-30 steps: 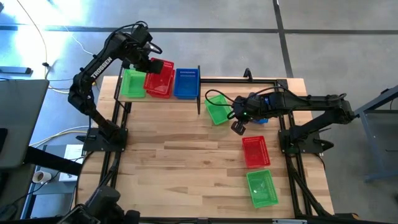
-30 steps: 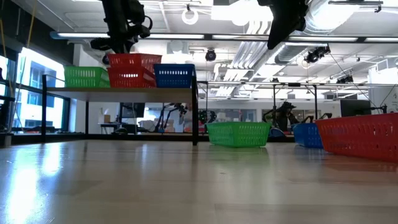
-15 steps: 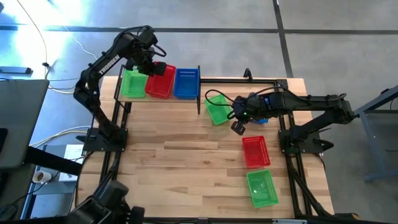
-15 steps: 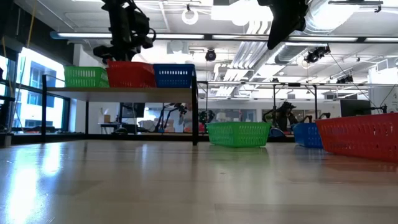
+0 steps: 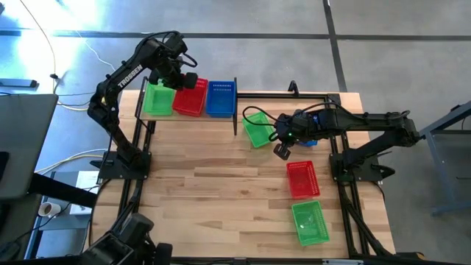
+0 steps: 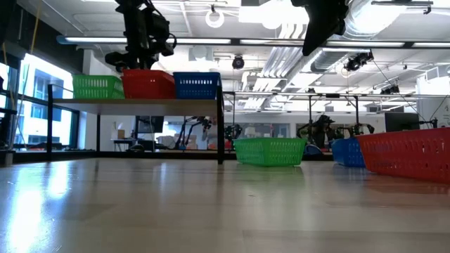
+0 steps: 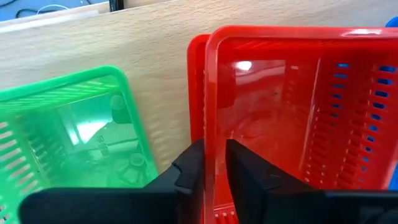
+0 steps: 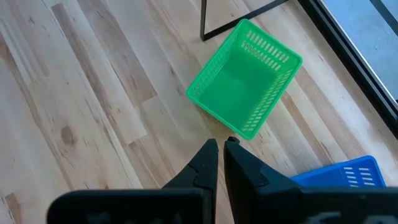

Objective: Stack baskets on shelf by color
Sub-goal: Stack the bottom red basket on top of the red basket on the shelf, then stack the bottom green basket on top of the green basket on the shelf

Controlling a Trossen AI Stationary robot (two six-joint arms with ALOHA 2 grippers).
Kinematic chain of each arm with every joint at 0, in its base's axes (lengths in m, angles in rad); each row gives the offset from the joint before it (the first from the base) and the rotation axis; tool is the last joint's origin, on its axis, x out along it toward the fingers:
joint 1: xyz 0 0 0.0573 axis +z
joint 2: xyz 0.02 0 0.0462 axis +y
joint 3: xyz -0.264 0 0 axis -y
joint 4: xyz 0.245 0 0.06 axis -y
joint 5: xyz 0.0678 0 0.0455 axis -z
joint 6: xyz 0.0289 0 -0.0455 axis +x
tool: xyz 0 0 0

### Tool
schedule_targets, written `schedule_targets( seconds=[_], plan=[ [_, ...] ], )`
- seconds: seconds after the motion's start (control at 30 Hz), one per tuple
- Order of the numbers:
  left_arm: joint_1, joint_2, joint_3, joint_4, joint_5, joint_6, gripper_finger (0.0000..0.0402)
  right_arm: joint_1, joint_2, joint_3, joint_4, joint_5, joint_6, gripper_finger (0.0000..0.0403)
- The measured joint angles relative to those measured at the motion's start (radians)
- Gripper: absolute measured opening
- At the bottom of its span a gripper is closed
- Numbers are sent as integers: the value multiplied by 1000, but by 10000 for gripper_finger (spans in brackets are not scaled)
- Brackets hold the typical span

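Since one second ago the red basket (image 5: 189, 97) has come down from a tilted, lifted position and now sits level on the shelf (image 5: 176, 116), between the green basket (image 5: 157, 99) and the blue basket (image 5: 220, 99). In the left wrist view a second red rim shows just outside the first, so I judge it is nested into another red basket; this keeps the red stack in the middle column.

The left gripper (image 7: 209, 163) straddles the red basket's long side wall, one finger inside and one outside. A narrow gap shows on each side of the wall, so I read the jaws as just loosened, no longer pinching hard. I cannot tell whether contact is fully broken. A grip on the wall keeps the basket upright during lowering.

The right gripper (image 8: 219, 148) hangs above the table with its fingers closed together and empty, just above the near corner of a loose green basket (image 8: 244, 86). I judge this arm is waiting.

Loose items on the table:
1. Green basket by the shelf's post.
2. Blue basket (image 8: 344, 178), mostly hidden under the right arm in the high view.
3. A second red basket (image 5: 302, 179).
4. A second green basket (image 5: 310, 222) nearest the front edge.

My judgement: red placement nearly complete; next requirement is a clear straight-up retreat.
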Motion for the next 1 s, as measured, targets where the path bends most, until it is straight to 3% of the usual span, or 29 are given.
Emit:
schedule_targets(
  seconds=[0.27,1.0],
  plan=[
    [0,0,0,0,65,-11,84,0,0,0,0,-1,8,13],
    [5,-26,0,-22,-3,55,103,0,0,0,0,-7,30,13]
  ],
)
